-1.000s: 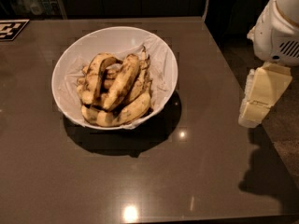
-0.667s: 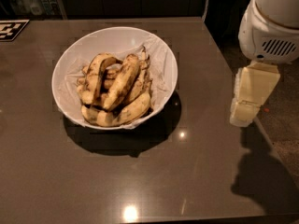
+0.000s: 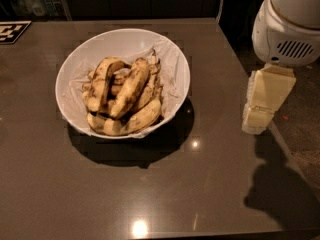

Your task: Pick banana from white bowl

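Note:
The white bowl stands on the dark table, left of centre, lined with crumpled white paper and holding several spotted bananas. The banana, long, thick and nearly straight, lies on top of the pile, running from upper right to lower left. A sharply arched banana lies to its left, and thinner curved ones lie below. My gripper, cream-coloured, hangs under the white arm housing at the right, over the table's right edge, well clear of the bowl and holding nothing.
The dark table has its right edge under the gripper, with speckled floor beyond. A black-and-white marker tag lies at the far left corner. Dark cabinets stand behind the table.
The arm and gripper have moved left, toward the table's right edge and nearer the bowl. The bowl and bananas have not moved.

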Robot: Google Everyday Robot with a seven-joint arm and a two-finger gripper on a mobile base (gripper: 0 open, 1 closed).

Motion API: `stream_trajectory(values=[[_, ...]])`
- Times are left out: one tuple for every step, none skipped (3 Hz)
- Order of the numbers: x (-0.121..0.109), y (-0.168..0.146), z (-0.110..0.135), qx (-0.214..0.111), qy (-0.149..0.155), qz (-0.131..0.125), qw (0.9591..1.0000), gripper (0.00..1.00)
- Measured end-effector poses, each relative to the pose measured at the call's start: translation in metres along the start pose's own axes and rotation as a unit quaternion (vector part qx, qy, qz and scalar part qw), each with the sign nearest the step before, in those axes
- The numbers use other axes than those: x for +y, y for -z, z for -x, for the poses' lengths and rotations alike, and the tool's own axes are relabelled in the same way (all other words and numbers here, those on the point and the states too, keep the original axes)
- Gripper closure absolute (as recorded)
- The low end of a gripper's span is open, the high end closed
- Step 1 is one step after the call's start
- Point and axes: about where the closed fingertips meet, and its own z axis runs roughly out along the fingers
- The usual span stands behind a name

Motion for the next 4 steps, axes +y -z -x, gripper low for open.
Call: stream_trajectory(values=[[-0.004, -0.003, 0.011, 0.006, -0.011, -0.005, 0.9999, 0.0], [-0.014, -0.01, 0.048, 0.008, -0.037, -0.016, 0.9992, 0.0], [-0.014, -0.004, 0.05, 0.003, -0.036, -0.023, 0.9991, 0.0], [-0.015, -0.001, 0.069, -0.01, -0.062, -0.029, 0.9976, 0.0]])
